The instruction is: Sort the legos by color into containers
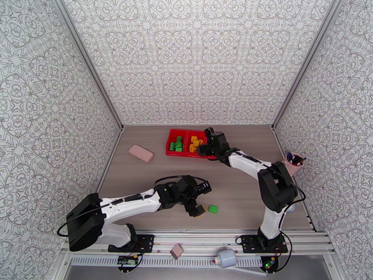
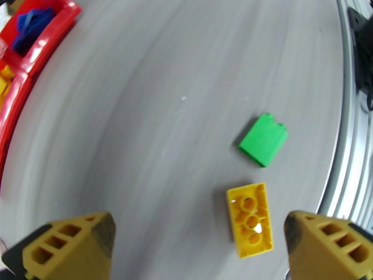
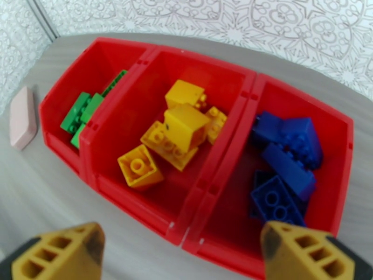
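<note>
Both grippers are standing open and empty; two bricks are lying loose, the rest are sitting sorted in the tray.

The left gripper (image 2: 198, 239) is hovering low over the table (image 2: 140, 113) near its front edge, fingers spread wide and gripping nothing. A yellow brick (image 2: 249, 218) is lying upside down on the table between the fingers, closer to one of them, and a green brick (image 2: 263, 139) is lying just beyond it. The right gripper (image 3: 184, 248) is hanging over the near wall of the red tray (image 3: 135, 199) at the far side of the table, fingers wide apart and holding nothing. In the tray, green bricks (image 3: 84, 113) are sitting in the left compartment, yellow bricks (image 3: 179, 127) in the middle one and blue bricks (image 3: 289, 155) in the right one. A pink block (image 3: 23, 117) is lying on the table to the left of the tray, apart from it.
</note>
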